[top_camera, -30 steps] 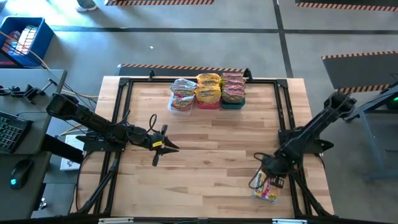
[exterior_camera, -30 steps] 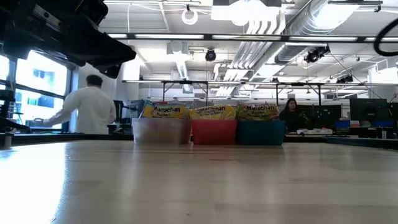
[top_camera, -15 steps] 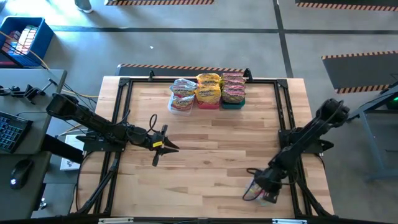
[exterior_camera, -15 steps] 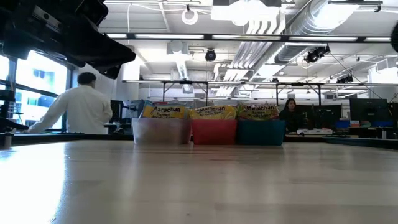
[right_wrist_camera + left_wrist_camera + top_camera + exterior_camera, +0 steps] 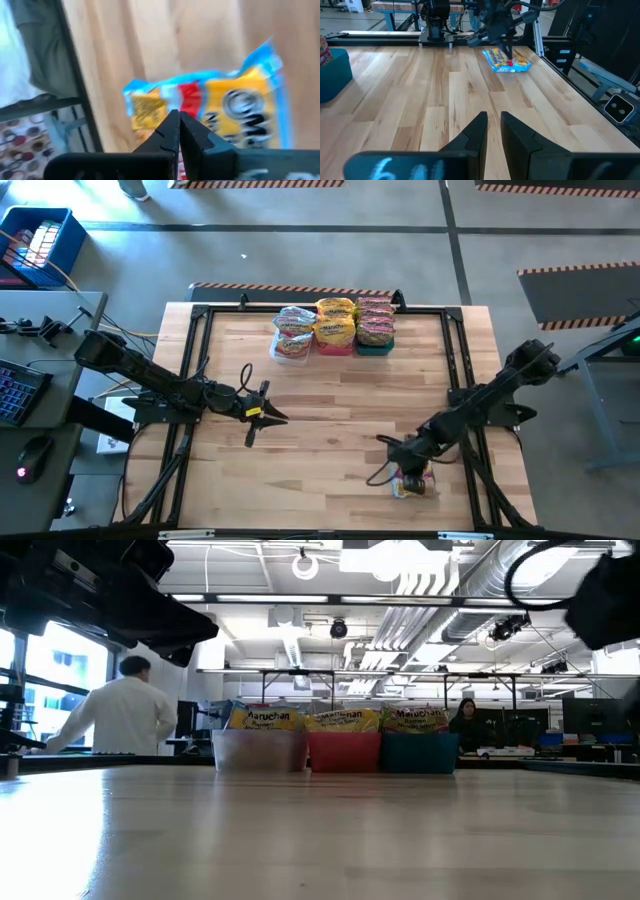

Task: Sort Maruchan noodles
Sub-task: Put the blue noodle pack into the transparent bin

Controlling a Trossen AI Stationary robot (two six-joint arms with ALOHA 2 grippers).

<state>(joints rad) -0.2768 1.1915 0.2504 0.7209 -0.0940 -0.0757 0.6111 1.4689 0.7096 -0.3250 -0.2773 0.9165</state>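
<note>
Noodles first: I see one flat, crinkly yellow packet (image 5: 413, 483) with blue edges and a red patch lying on the pale wood-plank bench (image 5: 330, 410), near its front right corner by the black frame rail. From my left wrist camera its long axis runs roughly across the planks. My right end effector (image 5: 402, 463) sits directly over it, fingers pressed together, tips at the packet's red patch; I can't tell if they pinch it. More packets (image 5: 334, 322) are stacked in three bins (image 5: 343, 752), clear, red and teal, at the far edge. My left end effector (image 5: 268, 414) hovers left of centre, fingers nearly together, holding nothing.
</note>
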